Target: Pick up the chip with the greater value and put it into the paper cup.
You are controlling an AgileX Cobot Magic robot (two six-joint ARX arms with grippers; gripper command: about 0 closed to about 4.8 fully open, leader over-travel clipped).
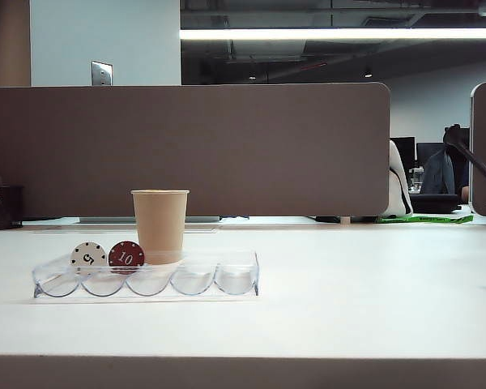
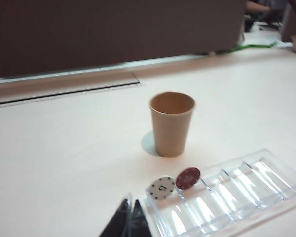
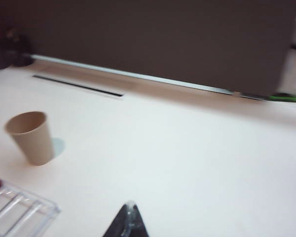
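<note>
While both pincers (left (image 2: 128, 222), right (image 3: 128, 222)) hover closed, red chip (image 1: 126, 257) upright in tray (image 1: 235, 279), cup (image 1: 159, 224) behind.

Chips (image 1: 126, 257): two. Paper cup (image 1: 159, 223): one. Tray (image 1: 235, 279): one.

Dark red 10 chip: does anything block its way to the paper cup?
Nothing visible does. The dark red 10 chip stands upright in the clear tray beside the white 5 chip; the paper cup stands just behind the tray.
</note>
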